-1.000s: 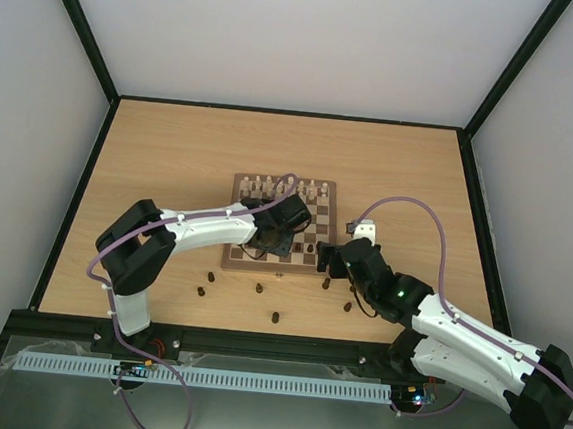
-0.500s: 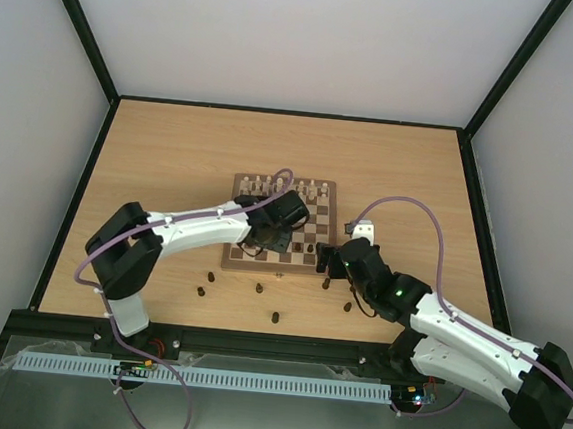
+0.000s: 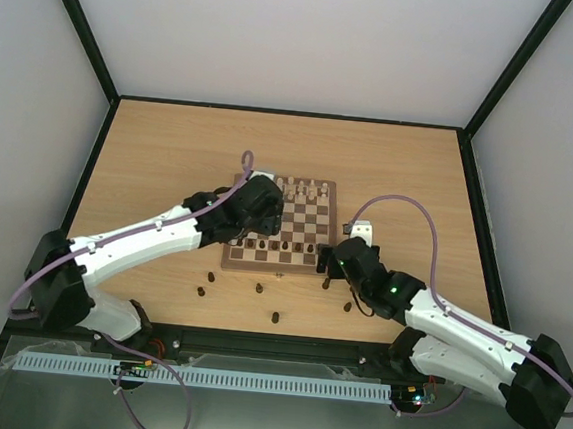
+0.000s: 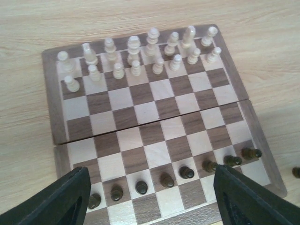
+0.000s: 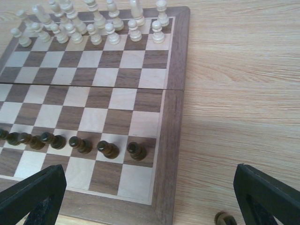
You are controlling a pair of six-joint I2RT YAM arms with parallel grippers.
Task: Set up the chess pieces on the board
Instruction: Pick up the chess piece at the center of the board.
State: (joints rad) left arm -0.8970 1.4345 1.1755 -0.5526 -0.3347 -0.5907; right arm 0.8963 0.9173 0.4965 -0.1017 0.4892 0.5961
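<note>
- Top external view: board (image 3: 301, 221), a dark-and-cream checked square with a brown frame, lies flat near the middle of the wooden table (image 3: 171, 154).
- Cream pieces (image 4: 136, 67): sixteen, upright, filling the two far rows of the board.
- Dark pawns (image 4: 186, 172): eight, in one line along the second row from the near edge, one to a square.
- Loose dark pieces (image 3: 259, 288): several scattered on the table in front of the board, apart from one another. One lies just off the near right corner.
- Left gripper (image 4: 151, 180): above the board's near left part. The fingers are spread wide with nothing between them.
- Right gripper (image 5: 150, 190): over the board's near right corner. The fingers stand fully apart and hold nothing.
</note>
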